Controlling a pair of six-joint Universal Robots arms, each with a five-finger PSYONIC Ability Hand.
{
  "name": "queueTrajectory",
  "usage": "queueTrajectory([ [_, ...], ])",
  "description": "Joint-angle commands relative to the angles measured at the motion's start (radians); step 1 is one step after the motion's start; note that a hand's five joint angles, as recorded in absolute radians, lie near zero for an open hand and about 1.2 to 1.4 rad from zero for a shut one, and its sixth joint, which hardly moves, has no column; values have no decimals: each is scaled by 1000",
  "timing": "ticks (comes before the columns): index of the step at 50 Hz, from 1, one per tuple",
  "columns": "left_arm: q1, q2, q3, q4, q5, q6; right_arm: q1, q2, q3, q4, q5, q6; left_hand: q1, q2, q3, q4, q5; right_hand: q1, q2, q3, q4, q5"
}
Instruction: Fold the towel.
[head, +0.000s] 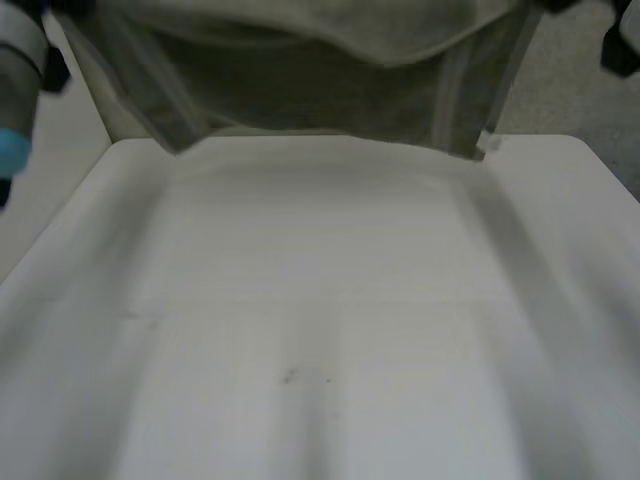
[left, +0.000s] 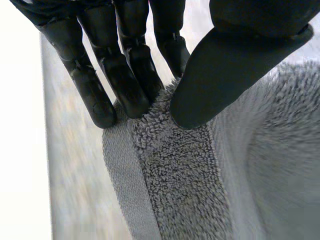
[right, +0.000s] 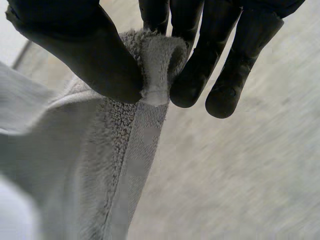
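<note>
- Above the table's far edge hangs the towel (head: 320, 80), stretched wide between the two hands, with its lower hem level with that edge; I cannot tell whether the hem touches it.
- Left hand (left: 125, 75): it pinches one upper corner of the towel (left: 200, 190), with the thumb pressed on the pile from one side and nearly straight fingers backing it from the other. Nothing else is in its grip.
- Right hand (right: 75, 45): it pinches the other upper corner of the towel (right: 100, 165), with the hem rolled between the thumb and the fingers next to it. The outermost finger stands free of the cloth.
- Left arm (head: 15, 90) comes in past the table's left edge.
- Table (head: 320, 330): its top is bare from the near edge to the far one, apart from a few small dark specks near the middle.
- Progress, as I judge it: the towel is picked up by two corners and spread, so the grasp is done. No finished fold shows. The upper part sags forward, but I cannot tell whether the cloth is doubled. Laying it down, folding it over and squaring the edges all seem left to do.
- Count: one towel, one table, two hands, both on the towel.
</note>
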Motion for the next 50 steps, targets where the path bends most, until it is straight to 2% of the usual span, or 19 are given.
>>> queueTrajectory([
  [1, 1, 28, -404, 103, 120, 28, 0, -1, 224, 127, -84, -165, 207, 179, 180, 179, 198, 77, 88, 77, 58, 63],
  [5, 3, 26, -554, 169, 137, 62, -11, -4, 404, 143, -83, -313, 207, 179, 180, 179, 198, 77, 88, 77, 58, 63],
  [10, 6, 26, -767, 281, 143, 202, -20, -22, 557, 147, -84, -419, 207, 179, 180, 179, 198, 77, 88, 77, 58, 63],
  [16, 35, 75, -870, 284, 148, 284, -74, -107, 685, 161, -95, -470, 207, 179, 180, 179, 198, 77, 88, 77, 58, 63],
  [21, 58, 241, -1002, 243, 163, 307, -164, -267, 824, 192, -110, -512, 207, 179, 180, 179, 198, 77, 88, 77, 58, 63],
  [24, 55, 284, -1031, 224, 172, 305, -187, -306, 860, 202, -113, -534, 207, 179, 180, 179, 198, 77, 88, 77, 58, 63],
  [29, 96, 544, -1176, 136, 221, 307, -314, -452, 984, 302, -147, -670, 207, 179, 180, 179, 198, 77, 88, 77, 58, 63],
  [32, 118, 601, -1218, 122, 243, 308, -350, -493, 1010, 334, -166, -706, 207, 179, 180, 179, 198, 77, 88, 77, 58, 63],
  [34, 159, 696, -1282, 106, 307, 308, -420, -545, 1056, 379, -214, -767, 207, 179, 180, 179, 198, 77, 88, 77, 58, 63],
  [35, 159, 697, -1283, 106, 307, 308, -420, -546, 1056, 379, -215, -767, 207, 179, 180, 179, 198, 77, 88, 77, 58, 63],
  [37, 190, 746, -1322, 103, 378, 307, -459, -558, 1087, 399, -259, -816, 207, 179, 180, 179, 198, 77, 88, 77, 58, 63],
  [43, 190, 736, -1335, 116, 427, 308, -462, -544, 1110, 400, -290, -852, 207, 179, 180, 179, 198, 77, 88, 77, 58, 63],
  [46, 178, 652, -1307, 148, 426, 308, -456, -489, 1102, 393, -285, -844, 207, 179, 180, 179, 198, 77, 88, 77, 58, 63],
  [48, 167, 589, -1272, 175, 426, 307, -441, -387, 1057, 396, -256, -832, 207, 179, 180, 179, 198, 77, 88, 77, 58, 63],
  [50, 123, 460, -1183, 209, 412, 304, -425, -340, 1026, 397, -232, -818, 207, 179, 180, 179, 198, 77, 88, 77, 58, 63],
])
